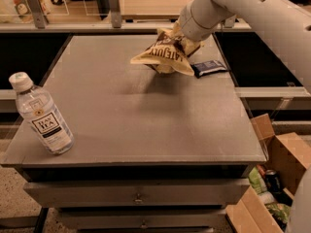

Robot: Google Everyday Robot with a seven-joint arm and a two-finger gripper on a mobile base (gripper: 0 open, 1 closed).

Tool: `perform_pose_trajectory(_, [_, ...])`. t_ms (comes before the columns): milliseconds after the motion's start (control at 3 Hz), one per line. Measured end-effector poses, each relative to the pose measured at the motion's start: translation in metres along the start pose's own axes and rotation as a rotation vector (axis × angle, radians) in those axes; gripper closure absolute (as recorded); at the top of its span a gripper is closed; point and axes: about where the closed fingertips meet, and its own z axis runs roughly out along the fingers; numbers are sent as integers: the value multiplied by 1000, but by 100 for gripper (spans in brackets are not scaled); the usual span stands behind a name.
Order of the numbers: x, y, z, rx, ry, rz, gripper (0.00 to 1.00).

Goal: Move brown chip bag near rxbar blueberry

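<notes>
The brown chip bag (164, 57) hangs crumpled and tilted just above the far right part of the grey table (146, 125), its shadow on the surface below it. My gripper (181, 39) is opening at the bag's top right edge, at the end of the white arm coming in from the upper right. The rxbar blueberry (209, 68), a small dark blue bar, lies flat on the table just to the right of the bag, almost touching its edge.
A clear water bottle (43, 116) stands tilted at the table's front left corner. Open cardboard boxes (282, 159) with cans and packets sit on the floor to the right. A shelf with dividers runs behind the table.
</notes>
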Motion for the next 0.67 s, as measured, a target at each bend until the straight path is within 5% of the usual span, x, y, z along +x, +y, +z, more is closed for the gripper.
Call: perform_pose_trajectory(667, [6,7,2,-9,14,8,13])
